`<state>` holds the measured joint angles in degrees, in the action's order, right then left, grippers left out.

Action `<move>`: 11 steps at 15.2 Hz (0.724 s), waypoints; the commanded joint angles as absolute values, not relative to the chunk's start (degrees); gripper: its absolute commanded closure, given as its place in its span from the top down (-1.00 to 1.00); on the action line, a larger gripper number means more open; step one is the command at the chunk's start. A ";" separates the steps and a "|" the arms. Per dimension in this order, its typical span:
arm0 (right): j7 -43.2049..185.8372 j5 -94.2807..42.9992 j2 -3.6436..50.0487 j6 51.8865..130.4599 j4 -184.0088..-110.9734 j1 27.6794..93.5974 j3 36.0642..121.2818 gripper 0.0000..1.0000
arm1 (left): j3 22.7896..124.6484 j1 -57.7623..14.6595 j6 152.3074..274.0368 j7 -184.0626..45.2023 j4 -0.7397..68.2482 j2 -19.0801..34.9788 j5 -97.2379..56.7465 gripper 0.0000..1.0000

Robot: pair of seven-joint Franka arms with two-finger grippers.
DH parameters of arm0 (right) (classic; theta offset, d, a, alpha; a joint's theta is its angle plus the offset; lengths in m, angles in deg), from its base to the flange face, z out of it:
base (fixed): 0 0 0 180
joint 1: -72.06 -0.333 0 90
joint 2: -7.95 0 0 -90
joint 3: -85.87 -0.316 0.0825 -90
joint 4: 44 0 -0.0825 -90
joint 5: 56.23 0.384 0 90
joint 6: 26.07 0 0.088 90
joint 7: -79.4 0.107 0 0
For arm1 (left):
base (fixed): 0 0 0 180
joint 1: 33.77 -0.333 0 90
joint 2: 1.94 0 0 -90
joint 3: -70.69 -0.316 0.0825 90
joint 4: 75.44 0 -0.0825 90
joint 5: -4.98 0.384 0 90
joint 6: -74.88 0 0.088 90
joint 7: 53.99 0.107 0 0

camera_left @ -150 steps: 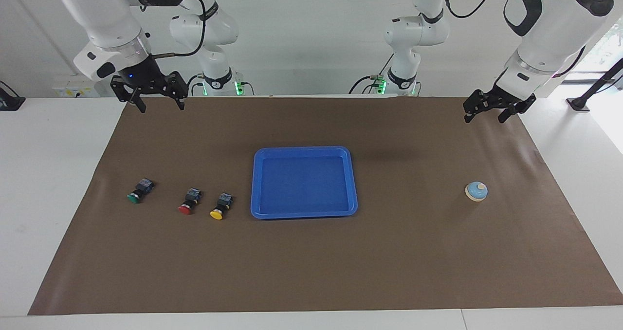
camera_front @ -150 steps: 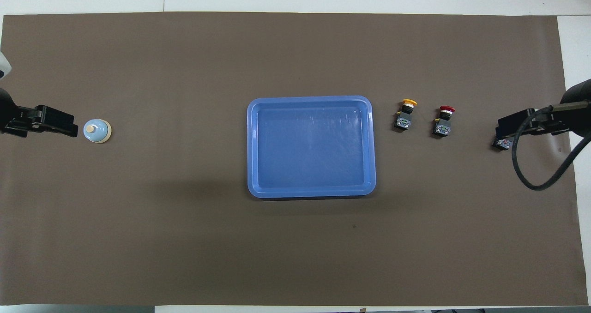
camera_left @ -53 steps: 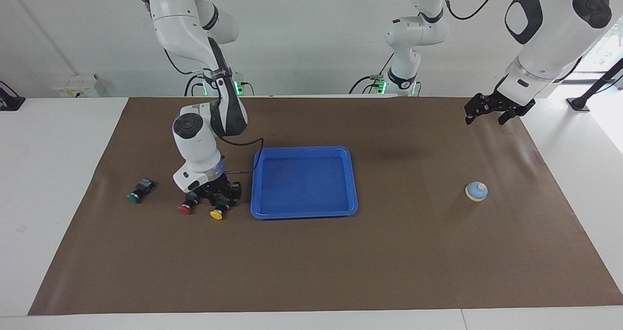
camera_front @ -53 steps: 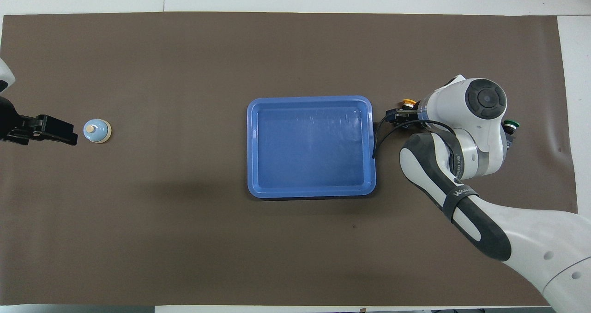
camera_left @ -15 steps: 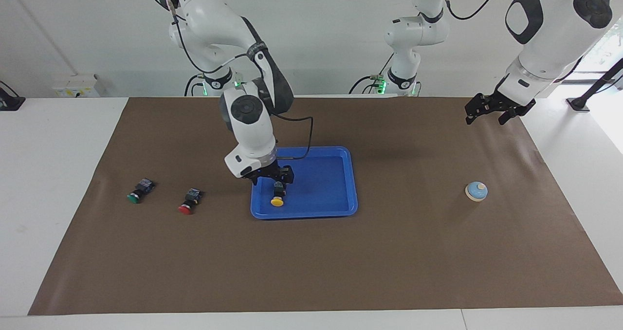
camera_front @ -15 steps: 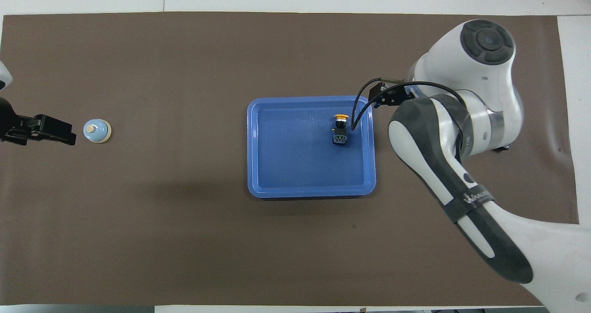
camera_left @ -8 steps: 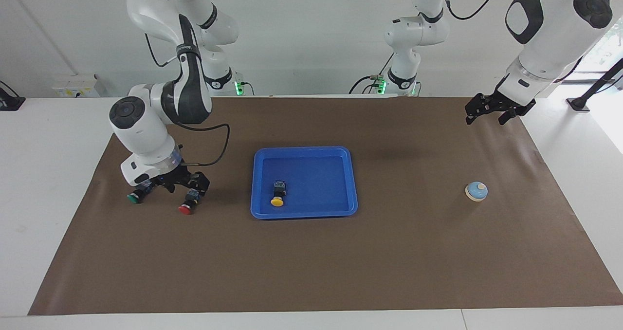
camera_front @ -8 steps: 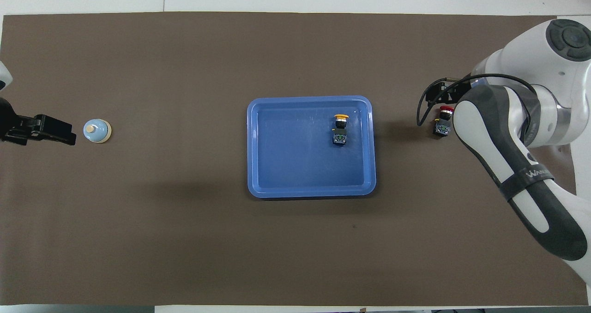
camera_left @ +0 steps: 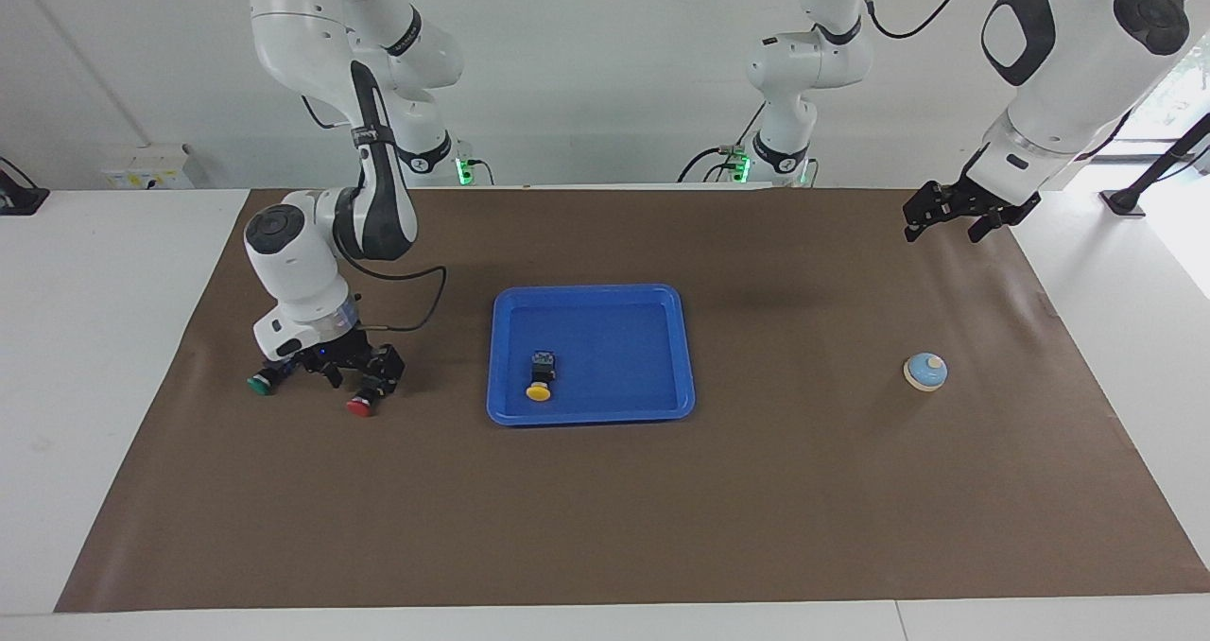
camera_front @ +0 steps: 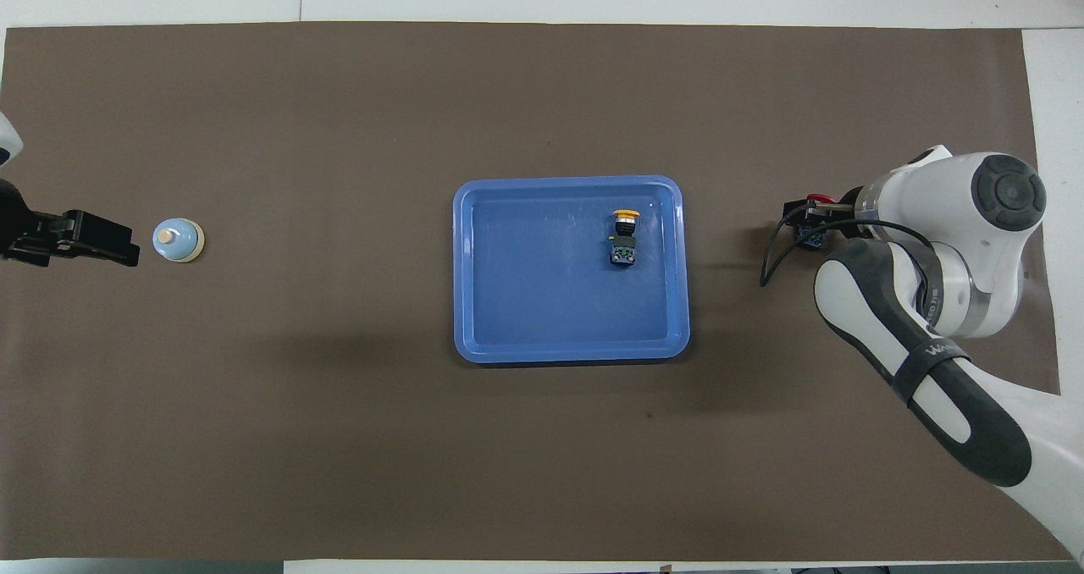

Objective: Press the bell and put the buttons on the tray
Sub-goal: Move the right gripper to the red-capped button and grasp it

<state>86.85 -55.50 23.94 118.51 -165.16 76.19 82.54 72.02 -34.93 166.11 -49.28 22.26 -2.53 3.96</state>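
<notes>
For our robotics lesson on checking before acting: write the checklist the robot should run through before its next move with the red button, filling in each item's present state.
1. Right gripper open: ok.
2. Right gripper low at the red button: ok; whether the fingers straddle it: cannot tell.
3. Green button apart from the red one: ok.
4. Tray has bare floor beside the yellow button: ok.
5. Left gripper waits, raised, away from the bell: ok.

glossy white rounded arms [camera_left: 302,282] with dark grey joint caps, black cables [camera_left: 416,301], black grippers [camera_left: 345,369]
</notes>
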 commanded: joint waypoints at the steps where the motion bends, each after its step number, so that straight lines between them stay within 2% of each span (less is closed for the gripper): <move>1: 85.82 -55.97 22.36 120.44 -167.93 77.43 81.57 0.72 | 72.01 -35.00 165.40 -49.86 22.20 -3.17 4.54 1.00; 2: 85.82 -55.88 22.36 120.44 -168.19 77.25 81.48 0.21 | 72.01 -35.00 165.40 -49.86 22.20 -3.25 4.54 1.00; 3: 85.91 -55.70 22.36 120.44 -168.45 77.07 81.48 -0.47 | 72.01 -35.00 165.40 -49.86 22.20 -3.25 4.54 1.00; 4: 86.08 -55.44 22.36 120.35 -168.46 76.90 81.48 -0.99 | 72.01 -35.00 165.40 -49.86 22.20 -3.17 4.54 1.00; 8: 86.43 -55.26 21.84 118.25 -167.23 76.63 81.04 -1.00 | 72.01 -35.00 165.40 -49.86 22.20 -3.17 4.54 1.00; 11: 86.61 -55.18 22.27 106.60 -157.95 73.39 80.51 -1.00 | 72.01 -35.00 165.40 -49.86 22.20 -3.17 4.54 1.00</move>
<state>86.85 -55.45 22.87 113.82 -163.78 75.26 80.98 72.02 -34.93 166.11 -49.28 22.26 -2.53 3.96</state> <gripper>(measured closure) 0.590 0.000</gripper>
